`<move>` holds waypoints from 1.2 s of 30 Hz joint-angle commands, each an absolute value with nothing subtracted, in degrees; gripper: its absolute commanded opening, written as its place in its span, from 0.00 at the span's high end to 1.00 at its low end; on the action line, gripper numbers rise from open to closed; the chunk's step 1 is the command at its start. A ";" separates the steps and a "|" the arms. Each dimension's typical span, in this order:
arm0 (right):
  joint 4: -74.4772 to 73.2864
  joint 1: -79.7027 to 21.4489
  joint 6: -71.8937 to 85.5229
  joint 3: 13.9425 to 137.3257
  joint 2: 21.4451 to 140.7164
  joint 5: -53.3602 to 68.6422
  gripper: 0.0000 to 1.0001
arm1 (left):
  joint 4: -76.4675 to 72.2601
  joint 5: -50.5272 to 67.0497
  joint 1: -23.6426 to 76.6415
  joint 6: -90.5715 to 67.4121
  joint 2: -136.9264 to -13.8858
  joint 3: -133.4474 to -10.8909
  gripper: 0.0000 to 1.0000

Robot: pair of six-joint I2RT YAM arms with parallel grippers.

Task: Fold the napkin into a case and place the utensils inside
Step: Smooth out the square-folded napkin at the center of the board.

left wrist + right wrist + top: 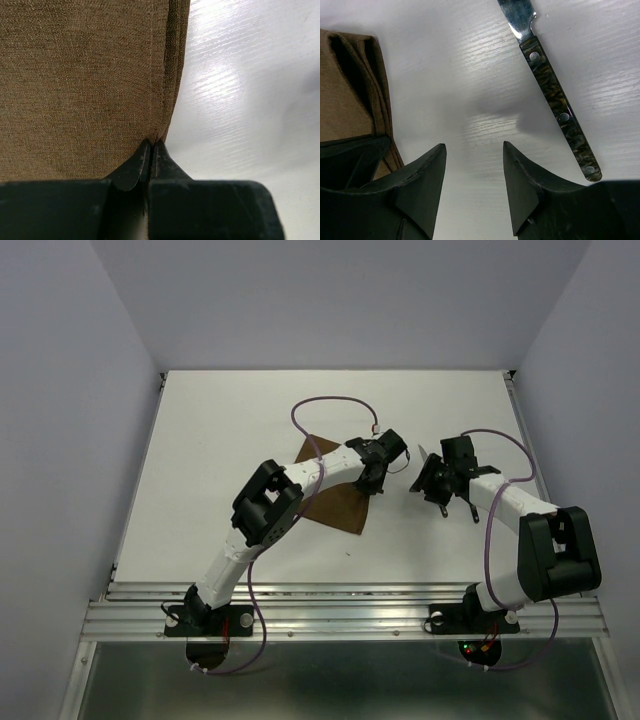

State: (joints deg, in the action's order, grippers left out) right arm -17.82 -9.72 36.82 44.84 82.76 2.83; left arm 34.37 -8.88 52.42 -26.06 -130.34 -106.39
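Observation:
The dark brown napkin [338, 506] lies folded on the white table, mostly under my left arm. In the left wrist view the napkin [80, 85] fills the left half, its layered right edge running down into the jaws. My left gripper [152, 143] is shut on that folded edge. One utensil [559, 102] with a mottled dark riveted handle lies on the table ahead and to the right of my right gripper [474, 145]. Its silver head is cut off by the frame's top. The right gripper is open over bare table, beside the napkin's stacked edge [355, 85]. Another utensil's handle end shows to the right of the first.
The white tabletop [230, 440] is walled by pale panels at the back and sides, with an aluminium rail [340, 610] along the near edge. Both grippers [380, 472] [428, 482] sit close together at the table's centre right. Purple cables loop over each arm.

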 commanded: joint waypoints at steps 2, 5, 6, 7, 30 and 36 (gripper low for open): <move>-15.74 -9.23 36.74 45.01 82.62 6.31 0.45 | 35.86 -9.14 52.73 -24.96 -129.99 -108.46 0.97; -13.98 -9.23 38.40 43.69 82.35 8.96 0.45 | 35.86 -8.35 52.65 -24.52 -128.59 -108.02 0.97; -12.84 -9.23 38.84 42.72 82.27 9.40 0.45 | 35.60 -7.39 52.65 -24.35 -128.15 -107.15 0.96; -12.22 -9.23 39.28 42.19 82.27 9.84 0.45 | 35.16 -6.77 52.65 -23.82 -127.62 -106.44 0.93; -11.25 -9.76 40.25 36.65 78.40 9.32 0.45 | 29.45 -4.57 51.86 -23.20 -122.96 -99.85 0.84; -11.25 -9.76 40.43 36.12 77.78 9.40 0.45 | 28.04 -3.69 51.86 -23.38 -121.20 -98.88 0.71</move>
